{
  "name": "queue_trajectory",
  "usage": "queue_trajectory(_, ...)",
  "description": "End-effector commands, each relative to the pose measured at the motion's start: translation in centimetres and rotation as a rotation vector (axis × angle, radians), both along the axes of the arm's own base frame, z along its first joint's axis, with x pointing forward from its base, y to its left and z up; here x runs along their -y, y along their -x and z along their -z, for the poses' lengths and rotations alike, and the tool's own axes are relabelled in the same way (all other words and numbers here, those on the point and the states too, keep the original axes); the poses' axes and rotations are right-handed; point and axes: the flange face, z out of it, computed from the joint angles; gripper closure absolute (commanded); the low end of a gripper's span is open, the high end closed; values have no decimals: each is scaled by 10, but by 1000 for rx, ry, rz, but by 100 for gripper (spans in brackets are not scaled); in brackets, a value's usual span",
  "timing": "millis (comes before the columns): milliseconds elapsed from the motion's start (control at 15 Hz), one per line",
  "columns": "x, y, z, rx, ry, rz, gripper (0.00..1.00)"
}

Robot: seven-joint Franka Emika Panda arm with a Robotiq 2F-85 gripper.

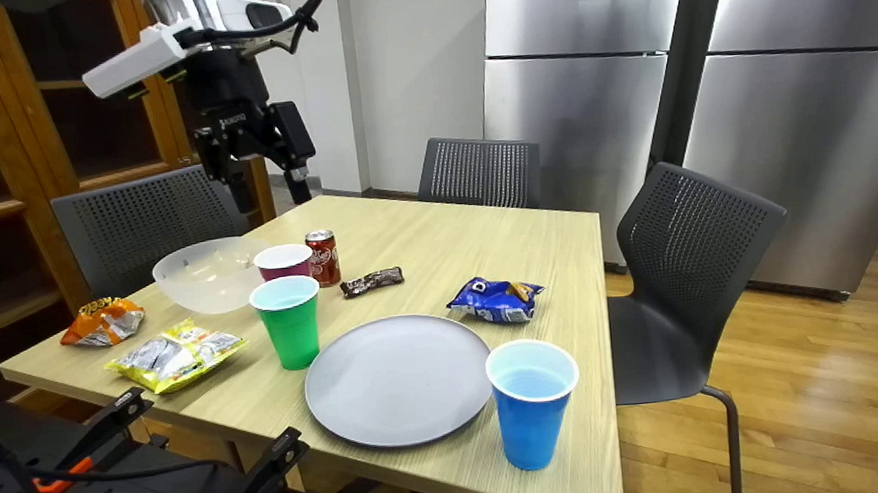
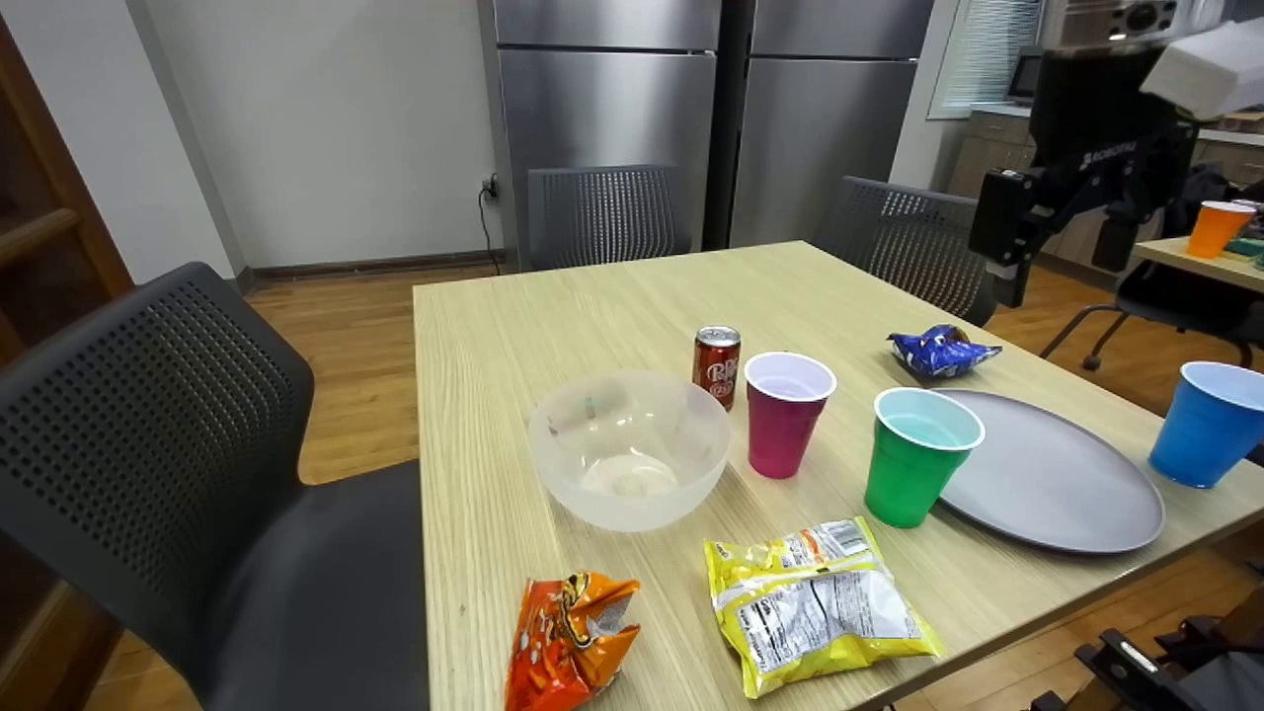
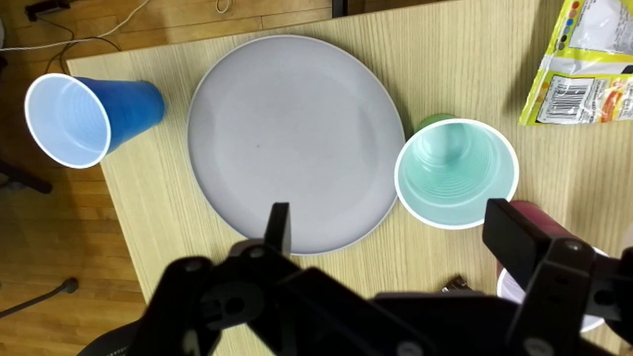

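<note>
And here I am, up in the air well above the table (image 1: 549, 246), my pincer (image 3: 388, 215) spread wide, its two fingers (image 3: 278, 225) far apart with only air between them! Down in my wrist view, closest to me, the gray plate (image 3: 296, 143) lies flat, and just beside its rim the green cup (image 3: 457, 173) stands upright (whether the two touch, I can't tell). On the plate's opposite side it's the blue cup (image 3: 131, 109), standing near the table's corner. Look at this crowd in an exterior view: the purple cup (image 2: 787, 425) between the green cup and the frosted bowl (image 2: 632, 506), the soda can (image 2: 717, 370) just beside the purple cup, the yellow bag (image 2: 820, 607) lying near the green cup, the orange bag (image 2: 568, 647) close to the table's edge. Near the can lies a dark-wrapped bar (image 1: 372, 281), and in both exterior views there's the blue snack bag (image 1: 496, 299), near the plate.
</note>
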Motion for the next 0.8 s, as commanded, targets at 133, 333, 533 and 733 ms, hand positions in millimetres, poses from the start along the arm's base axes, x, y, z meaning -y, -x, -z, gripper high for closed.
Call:
queue_trajectory(133,20,-9,24,-34,-53,-47,0)
queue_trajectory(333,26,-11,36,-57,-90,-52,0)
queue_trajectory(533,27,-11,49,-91,-124,-49,0)
queue_trajectory(733,27,-12,59,-118,-144,-35,0)
